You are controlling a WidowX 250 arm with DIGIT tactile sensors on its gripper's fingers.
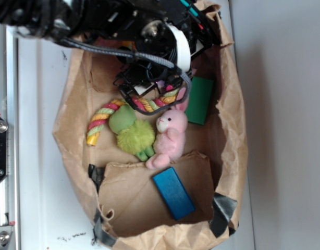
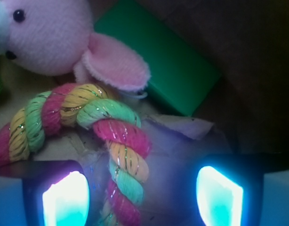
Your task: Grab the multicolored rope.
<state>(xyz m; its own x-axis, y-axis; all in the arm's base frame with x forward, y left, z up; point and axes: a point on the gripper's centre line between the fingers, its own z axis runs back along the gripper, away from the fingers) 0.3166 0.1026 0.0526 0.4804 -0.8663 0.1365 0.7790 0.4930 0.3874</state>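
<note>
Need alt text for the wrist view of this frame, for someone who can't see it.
The open hand hangs low over the multicolored rope, whose pink, yellow and green strands run down between two glowing fingertips. Above the rope's bend lies a pink plush bunny, one ear drooping toward it, with a green block to the right on brown paper.

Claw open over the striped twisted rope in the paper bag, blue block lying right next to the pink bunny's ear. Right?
One error: the block by the pink plush bunny's ear is the green rectangular block, as the wrist view shows. The blue block lies near its feet. Otherwise right: claw open over the striped twisted rope in the brown paper bag.
</note>
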